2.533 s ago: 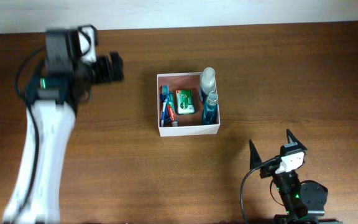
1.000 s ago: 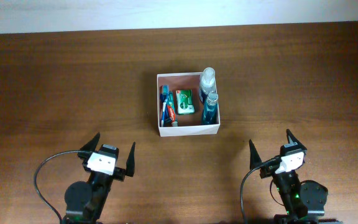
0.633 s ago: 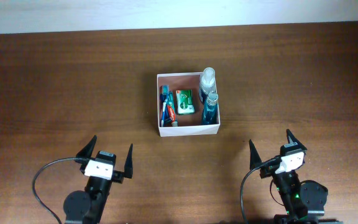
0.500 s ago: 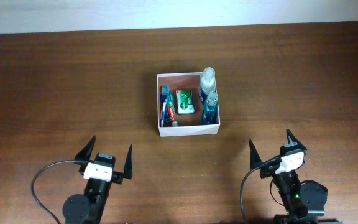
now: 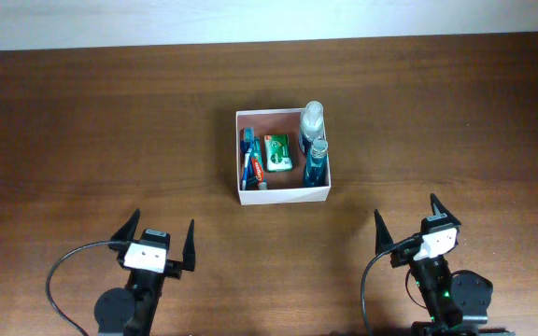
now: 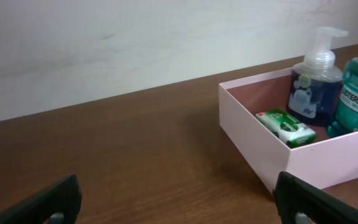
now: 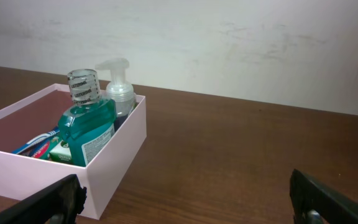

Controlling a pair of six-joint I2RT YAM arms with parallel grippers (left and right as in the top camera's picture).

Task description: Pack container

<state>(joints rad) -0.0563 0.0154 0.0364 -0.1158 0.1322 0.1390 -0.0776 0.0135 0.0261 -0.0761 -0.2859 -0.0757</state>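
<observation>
Both the left hand [image 5: 164,217] and the right hand [image 5: 404,205] are empty with jaws spread wide, low at the near edge and pointing toward the far wall [image 5: 250,19]. The container [image 5: 285,195] sits ahead and between them, well apart from both and no nearer to one than the other. It is square, so it has no long axis. The mouthwash bottle [image 5: 316,163], pump bottle [image 5: 312,119], green packet [image 5: 277,152] and toothpaste [image 5: 251,161] lie inside, the dark wooden surface [image 5: 110,121] shows nothing loose, and packing looks finished.
</observation>
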